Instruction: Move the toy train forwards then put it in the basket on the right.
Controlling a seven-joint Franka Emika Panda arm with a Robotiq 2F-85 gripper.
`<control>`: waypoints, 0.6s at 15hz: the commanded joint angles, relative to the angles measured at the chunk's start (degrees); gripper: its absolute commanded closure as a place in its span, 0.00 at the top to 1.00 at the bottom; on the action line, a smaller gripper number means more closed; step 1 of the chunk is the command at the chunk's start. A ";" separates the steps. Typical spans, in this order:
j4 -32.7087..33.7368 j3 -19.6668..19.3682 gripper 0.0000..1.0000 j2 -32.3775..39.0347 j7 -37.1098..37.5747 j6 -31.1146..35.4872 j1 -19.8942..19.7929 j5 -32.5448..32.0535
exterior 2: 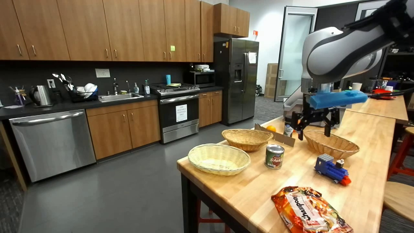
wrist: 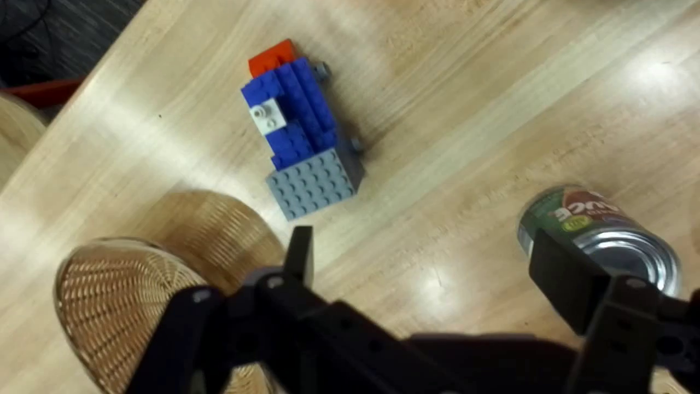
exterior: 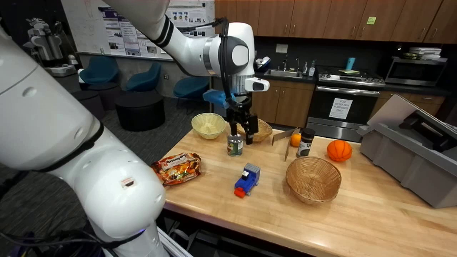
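The toy train (exterior: 250, 179) is blue with a red front and a grey studded top. It stands upright on the table in both exterior views (exterior 2: 328, 168) and in the wrist view (wrist: 306, 115). The basket (exterior: 311, 198), a round tan wicker bowl, stands beside the train and holds nothing; it also shows in an exterior view (exterior 2: 339, 151) and at lower left in the wrist view (wrist: 109, 290), partly hidden by a finger. My gripper (exterior: 241, 135) is open with nothing between its fingers, above the table and apart from the train, in an exterior view (exterior 2: 314, 133) and the wrist view (wrist: 426, 257).
A sauce can (exterior: 235, 145) stands near the gripper. Two other woven bowls (exterior: 207, 125) (exterior 2: 247, 142) are at the table's far end. A snack bag (exterior: 178, 168), a dark-lidded jar (exterior: 305, 142), bent cardboard (exterior 2: 279, 138), an orange ball (exterior: 339, 150) and a grey bin (exterior: 410, 167) stand around.
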 commanded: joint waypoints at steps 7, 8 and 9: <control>-2.98 -1.38 1.00 -3.37 -0.50 -3.75 -0.81 -1.31; -4.41 -1.35 1.00 -3.98 0.19 -3.90 -1.09 -1.43; -5.94 -1.32 1.00 -4.53 0.78 -4.03 -1.25 -1.20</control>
